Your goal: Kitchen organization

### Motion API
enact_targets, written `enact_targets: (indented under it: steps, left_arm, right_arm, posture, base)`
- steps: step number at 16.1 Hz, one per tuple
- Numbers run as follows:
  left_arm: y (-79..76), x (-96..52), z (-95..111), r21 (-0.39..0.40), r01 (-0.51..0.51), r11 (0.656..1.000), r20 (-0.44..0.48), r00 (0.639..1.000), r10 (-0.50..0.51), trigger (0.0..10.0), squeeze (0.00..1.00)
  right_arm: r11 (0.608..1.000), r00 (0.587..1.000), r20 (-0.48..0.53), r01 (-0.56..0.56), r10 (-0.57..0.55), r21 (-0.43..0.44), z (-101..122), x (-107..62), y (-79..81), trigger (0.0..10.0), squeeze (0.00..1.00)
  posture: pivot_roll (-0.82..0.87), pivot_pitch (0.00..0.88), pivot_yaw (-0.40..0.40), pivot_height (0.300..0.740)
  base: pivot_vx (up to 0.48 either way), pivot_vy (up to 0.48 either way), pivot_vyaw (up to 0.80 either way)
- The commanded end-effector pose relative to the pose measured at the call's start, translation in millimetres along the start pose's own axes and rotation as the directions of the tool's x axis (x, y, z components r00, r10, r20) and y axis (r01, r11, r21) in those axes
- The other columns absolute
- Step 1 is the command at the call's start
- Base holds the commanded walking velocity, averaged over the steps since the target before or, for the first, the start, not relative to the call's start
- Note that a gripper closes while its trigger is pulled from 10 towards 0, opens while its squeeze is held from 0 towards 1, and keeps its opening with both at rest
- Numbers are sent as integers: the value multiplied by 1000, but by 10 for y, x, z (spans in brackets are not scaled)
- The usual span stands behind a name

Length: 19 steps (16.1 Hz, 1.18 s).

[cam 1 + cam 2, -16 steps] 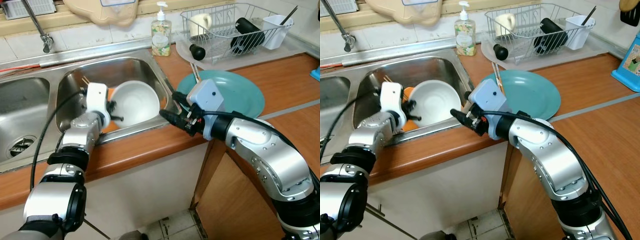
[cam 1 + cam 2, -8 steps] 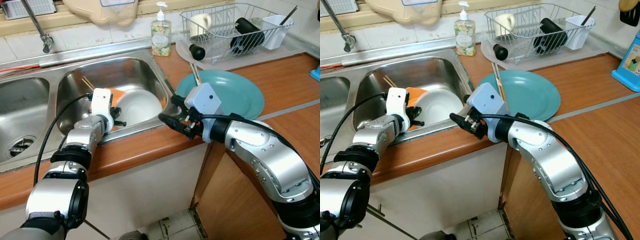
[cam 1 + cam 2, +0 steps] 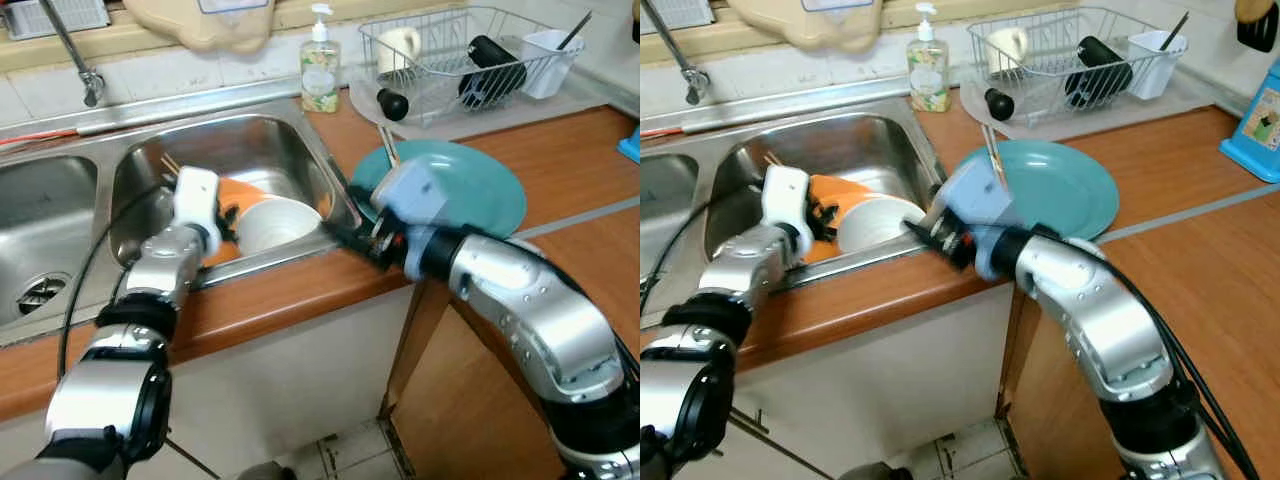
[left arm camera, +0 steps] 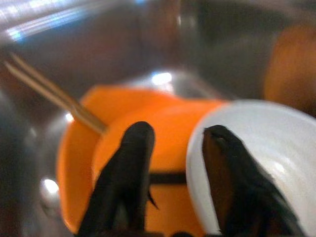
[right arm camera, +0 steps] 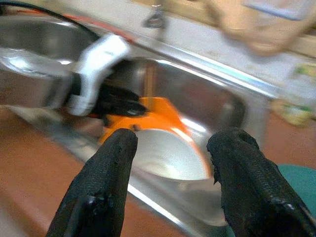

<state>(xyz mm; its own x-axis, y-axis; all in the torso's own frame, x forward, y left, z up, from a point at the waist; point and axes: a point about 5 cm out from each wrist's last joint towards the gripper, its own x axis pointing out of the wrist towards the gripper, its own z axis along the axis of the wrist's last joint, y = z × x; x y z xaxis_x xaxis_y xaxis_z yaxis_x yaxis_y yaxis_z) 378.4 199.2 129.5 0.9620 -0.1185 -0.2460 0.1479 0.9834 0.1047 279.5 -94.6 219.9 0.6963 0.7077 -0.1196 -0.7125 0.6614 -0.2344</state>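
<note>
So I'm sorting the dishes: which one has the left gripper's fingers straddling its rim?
The white bowl, tilted in the sink against the orange dish. The left gripper has one finger inside its rim. The teal plate lies flat on the counter.

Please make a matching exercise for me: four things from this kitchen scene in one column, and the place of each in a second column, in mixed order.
Things:
1. white bowl
2. teal plate
3. soap bottle
4. black bottle

Places:
A. lying in the wire dish rack
B. flat on the wooden counter, right of the sink
C. standing at the back corner of the sink
D. in the sink basin, against an orange dish

Pairs: 1-D, 2-B, 3-C, 4-A
</note>
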Motion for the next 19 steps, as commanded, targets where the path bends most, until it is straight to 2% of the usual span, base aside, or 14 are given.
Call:
enact_targets:
  steps: [1, 2, 3, 5, 6, 8, 9, 10, 11, 13, 14, 15, 16, 19]
  left_arm:
    - [36, -32, 93, 20, 1, 1000, 73, 997, -3, 10000, 812]
    - [36, -32, 93, 20, 1, 1000, 73, 997, -3, 10000, 812]
    - [32, -105, 161, 13, 37, 999, 154, 987, -38, 10000, 0]
    - [12, -177, 197, 28, 77, 997, 205, 975, -81, 10000, 0]
    - [-101, -353, 206, 107, 181, 978, 261, 944, -203, 10000, 0]
    - [-135, -396, 206, 125, 204, 971, 270, 935, -232, 10000, 0]
    - [-231, -514, 198, 174, 264, 949, 276, 912, -304, 10000, 0]
    - [-317, -613, 182, 211, 318, 924, 262, 892, -367, 10000, 0]
    - [-354, -651, 174, 224, 342, 913, 254, 883, -394, 10000, 0]
    - [-450, -727, 140, 253, 404, 879, 223, 860, -459, 10000, 0]
    - [-485, -754, 124, 266, 428, 864, 207, 850, -485, 10000, 0]
    - [-520, -778, 111, 275, 454, 848, 192, 838, -511, 10000, 0]
    - [-558, -810, 109, 283, 482, 829, 182, 822, -540, 10000, 0]
    - [-649, -902, 111, 302, 545, 782, 154, 782, -604, 10000, 0]
  right_arm:
    - [997, 997, -16, 81, -80, 20, 9, 7, -131, 10000, 859]
    - [997, 997, -16, 81, -80, 20, 9, 7, -131, 10000, 859]
    - [985, 987, -33, 160, -158, 58, 3, 33, -256, 10000, 1000]
    - [974, 978, -45, 207, -204, 88, 5, 58, -338, 10000, 1000]
    - [933, 939, -124, 336, -322, 127, -43, 116, -556, 10000, 1000]
    - [921, 927, -145, 366, -347, 135, -56, 128, -608, 10000, 1000]
    - [893, 896, -215, 424, -388, 152, -112, 169, -728, 10000, 1000]
    - [875, 873, -279, 455, -400, 168, -175, 209, -808, 10000, 122]
    - [870, 869, -298, 457, -394, 183, -202, 230, -826, 10000, 0]
    - [865, 862, -372, 446, -345, 230, -297, 281, -834, 10000, 0]
    - [858, 849, -397, 459, -349, 228, -345, 296, -851, 9255, 0]
    - [853, 847, -412, 460, -337, 246, -376, 306, -851, 3176, 0]
    - [854, 847, -428, 451, -317, 260, -401, 318, -841, 0, 0]
    - [852, 829, -478, 451, -289, 266, -469, 334, -837, 0, 0]
  posture:
    - [-148, 0, 88, 740]
    - [-148, 0, 88, 740]
    - [-144, 0, 88, 740]
    - [-140, 0, 87, 740]
    - [-136, 0, 83, 740]
    - [-136, 0, 83, 740]
    - [-126, 0, 73, 740]
    - [-124, 0, 72, 740]
    - [-124, 0, 72, 740]
    - [-119, 0, 67, 740]
    - [-119, 0, 67, 740]
    - [-119, 0, 67, 740]
    - [-119, 0, 67, 740]
    - [-120, 0, 65, 740]
  base:
    - [0, 0, 0]
    - [0, 0, 0]
    - [0, 0, 0]
    - [0, 0, 0]
    - [0, 0, 0]
    - [0, 0, 0]
    - [0, 0, 0]
    - [0, 0, 0]
    - [0, 0, 0]
    - [0, 0, 0]
    - [0, 0, 0]
    - [0, 0, 0]
    - [0, 0, 0]
    - [0, 0, 0]
